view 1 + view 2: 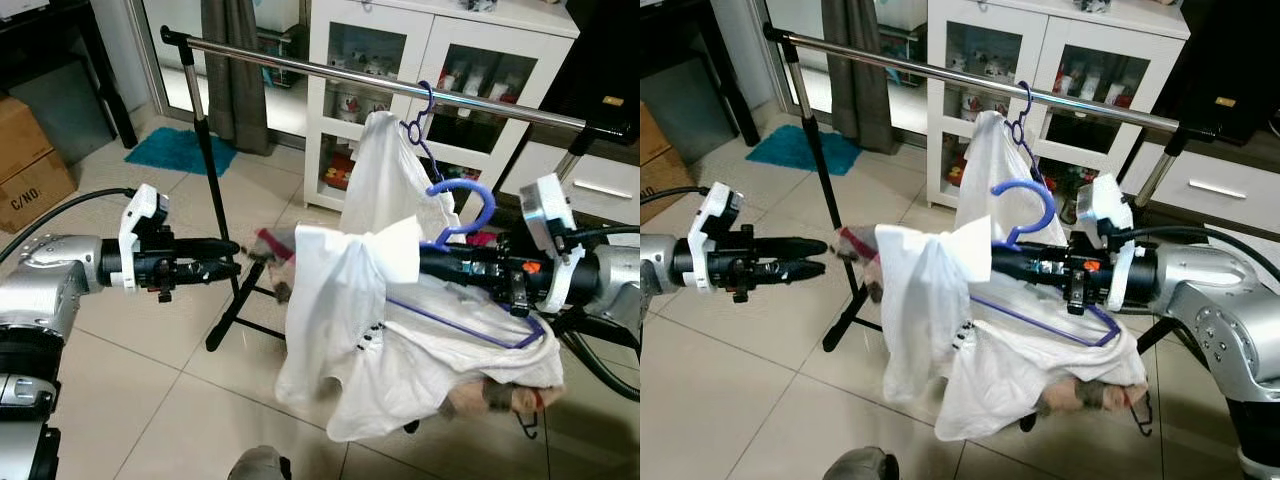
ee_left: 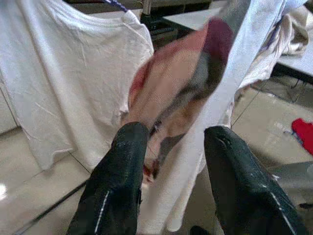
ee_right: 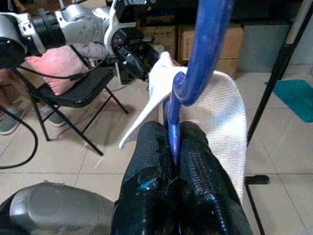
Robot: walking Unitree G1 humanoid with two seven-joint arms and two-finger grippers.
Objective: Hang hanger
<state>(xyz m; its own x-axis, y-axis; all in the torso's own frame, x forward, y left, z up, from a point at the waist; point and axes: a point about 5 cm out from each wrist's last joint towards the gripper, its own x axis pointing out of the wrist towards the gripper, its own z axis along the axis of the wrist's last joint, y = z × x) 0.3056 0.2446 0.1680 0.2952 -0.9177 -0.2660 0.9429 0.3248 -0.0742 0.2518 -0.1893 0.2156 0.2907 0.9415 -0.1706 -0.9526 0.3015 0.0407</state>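
A curved blue plastic hanger [image 1: 1025,205], draped with a limp white cotton shirt [image 1: 940,300], is clamped by the right hand [image 3: 173,142] below the shiny metal rail [image 1: 330,72]. The left hand [image 1: 232,257] is spread wide beside the shirt. "C/NO." is printed on a cardboard box [image 1: 30,165].

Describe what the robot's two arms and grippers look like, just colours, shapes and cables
Both arms are rounded silver metal. Each wrist carries a white bracket with a small boxy camera housing, then a black body. The left gripper and right gripper each have two long, tapered black fingers with a textured surface. Black cables loop from both forearms. The right wrist body bears a small orange-red spot.
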